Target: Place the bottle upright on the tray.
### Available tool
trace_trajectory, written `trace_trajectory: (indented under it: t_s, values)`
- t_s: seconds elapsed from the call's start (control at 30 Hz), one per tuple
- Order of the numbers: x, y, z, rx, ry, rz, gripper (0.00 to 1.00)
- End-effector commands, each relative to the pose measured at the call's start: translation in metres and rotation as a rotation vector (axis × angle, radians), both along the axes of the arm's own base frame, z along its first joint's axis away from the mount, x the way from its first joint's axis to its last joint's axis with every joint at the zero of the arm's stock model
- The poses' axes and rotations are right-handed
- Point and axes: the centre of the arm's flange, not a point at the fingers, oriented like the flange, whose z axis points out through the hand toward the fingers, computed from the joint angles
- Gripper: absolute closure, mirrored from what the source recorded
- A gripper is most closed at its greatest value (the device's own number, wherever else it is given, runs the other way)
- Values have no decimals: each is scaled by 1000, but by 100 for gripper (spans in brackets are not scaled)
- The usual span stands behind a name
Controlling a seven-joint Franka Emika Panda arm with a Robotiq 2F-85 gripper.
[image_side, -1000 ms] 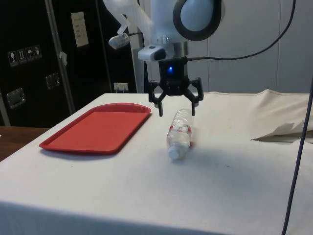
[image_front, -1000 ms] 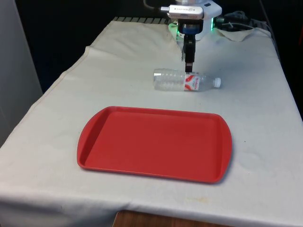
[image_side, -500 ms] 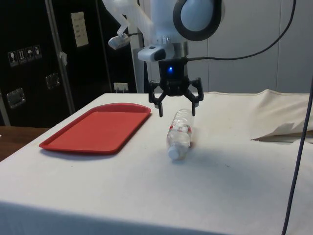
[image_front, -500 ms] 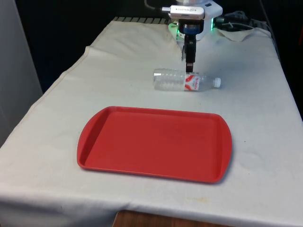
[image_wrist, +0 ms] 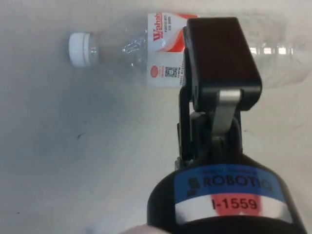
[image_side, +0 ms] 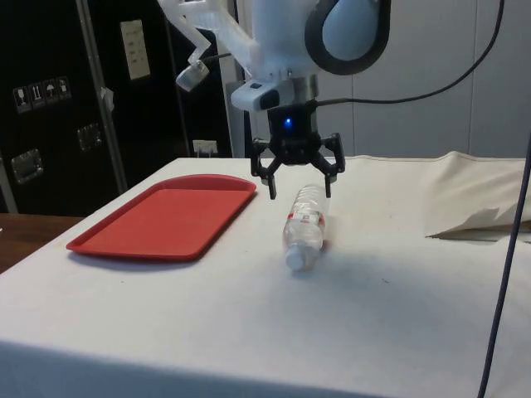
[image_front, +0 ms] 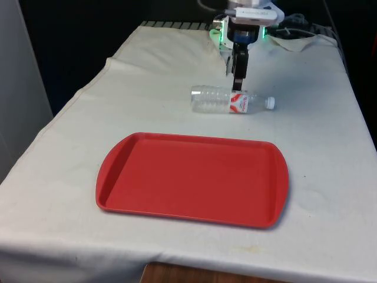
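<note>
A clear plastic bottle [image_front: 227,100] with a red-and-white label and a white cap lies on its side on the white cloth, beyond the tray's far edge. Its cap [image_wrist: 80,48] points to the front view's right. The red tray [image_front: 188,177] lies flat with nothing on it, nearer the table's front edge. My gripper [image_side: 299,187] hangs open just above the bottle's middle, one finger on each side of it, not touching. In the wrist view, one black finger [image_wrist: 219,53] covers part of the label. The bottle [image_side: 304,224] rests beside the tray [image_side: 166,220] in the side view.
Cables and a bunched cloth [image_front: 294,26] lie at the table's far end by the robot base. A raised fold of cloth [image_side: 473,220] sits past the bottle in the side view. Open cloth surrounds the tray.
The gripper has shifted slightly towards the front view's right. Its fingers stay open. The bottle and the tray have not moved.
</note>
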Motion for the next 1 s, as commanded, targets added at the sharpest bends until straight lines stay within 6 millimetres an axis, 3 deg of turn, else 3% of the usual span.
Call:
trace_trajectory:
  t_s: [0.0,0.97]
  values:
    - [2,1,0,-24,-11,0,0]
    - [-3,36,-12,-140,-32,11,0]
